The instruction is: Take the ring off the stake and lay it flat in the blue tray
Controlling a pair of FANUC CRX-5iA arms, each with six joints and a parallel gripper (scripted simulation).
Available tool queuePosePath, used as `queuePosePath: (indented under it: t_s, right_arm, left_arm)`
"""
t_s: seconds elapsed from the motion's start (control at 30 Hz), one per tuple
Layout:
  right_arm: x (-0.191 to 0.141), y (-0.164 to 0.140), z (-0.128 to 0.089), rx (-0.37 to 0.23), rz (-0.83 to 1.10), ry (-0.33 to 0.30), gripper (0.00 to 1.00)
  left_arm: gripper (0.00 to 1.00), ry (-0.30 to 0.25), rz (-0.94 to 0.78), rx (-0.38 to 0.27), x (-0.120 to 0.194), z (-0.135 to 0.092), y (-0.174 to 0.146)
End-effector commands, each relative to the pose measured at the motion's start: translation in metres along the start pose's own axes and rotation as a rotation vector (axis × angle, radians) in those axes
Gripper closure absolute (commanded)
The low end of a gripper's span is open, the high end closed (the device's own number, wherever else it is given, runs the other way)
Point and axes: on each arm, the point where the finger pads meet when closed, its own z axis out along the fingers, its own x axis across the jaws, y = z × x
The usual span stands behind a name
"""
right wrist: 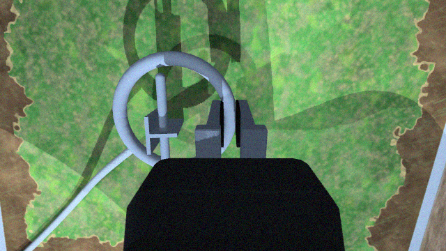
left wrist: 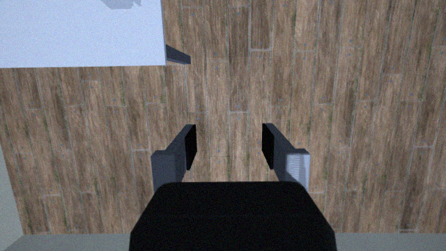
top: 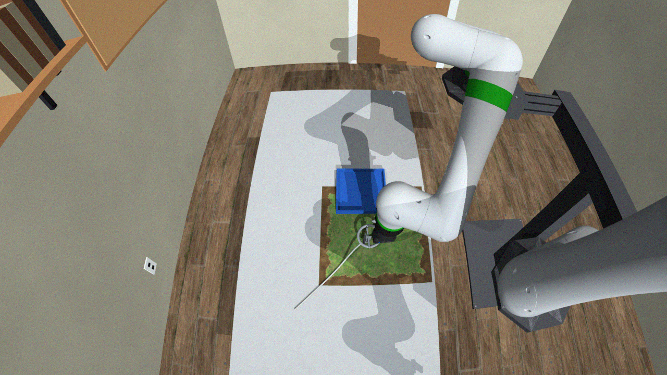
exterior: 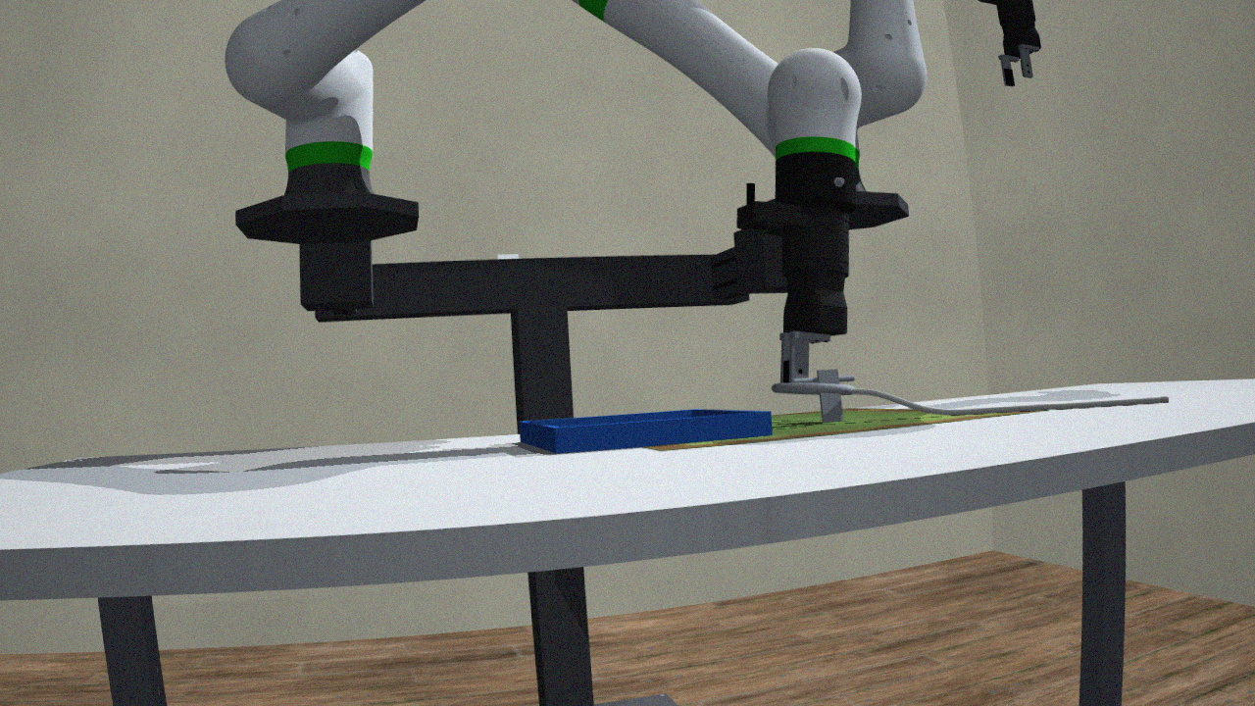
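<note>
- Step in hand looks like lifting the ring [top: 358, 236] [exterior: 789, 386] [right wrist: 120, 108] off the stake [top: 367, 238] [exterior: 828, 405] [right wrist: 174, 125]; ring is around it, near the crosspin [exterior: 846, 378] [right wrist: 160, 94].
- Do it well: keep ring level, shift or tilt only as needed to pass both pin ends, clear stake top before going sideways.
- Trailing cord [top: 326, 277] [exterior: 1053, 406] [right wrist: 87, 189] could drag or snag; go slow.
- Right claw [top: 373, 237] [exterior: 794, 378] [right wrist: 230, 122]: clamped on ring, its right side in right wrist frame; most of ring hangs left of the fingers, stake inside the loop.
- Left claw [exterior: 1017, 70] [left wrist: 229, 146]: fingers apart, nothing held, upper right of exterior frame, away from the work.
- Blue tray [top: 336, 191] [exterior: 649, 429] on desk [top: 280, 186] [exterior: 351, 509] [left wrist: 70, 31] [right wrist: 426, 195], just above ring in top frame; ring not in it yet.
</note>
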Motion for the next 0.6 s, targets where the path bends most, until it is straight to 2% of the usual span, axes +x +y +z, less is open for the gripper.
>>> queuePosePath:
  t_s: [0.0,0.3,0.57]
  right_arm:
    - [-0.0012,0.0014,-0.0015,0.019,0.000,-0.001,1.00]
    - [-0.0019,0.0028,-0.0045,0.143,0.000,-0.002,1.00]
    - [-0.0016,0.0030,-0.0052,0.155,0.000,-0.002,1.00]
  left_arm:
    - [0.00,0.000,0.000,-0.002,-0.0002,-0.0009,0.0003]
    - [0.00,0.000,0.000,-0.002,-0.0002,-0.0009,0.0003]
    - [0.00,0.000,0.000,-0.002,-0.0002,-0.0009,0.0003]
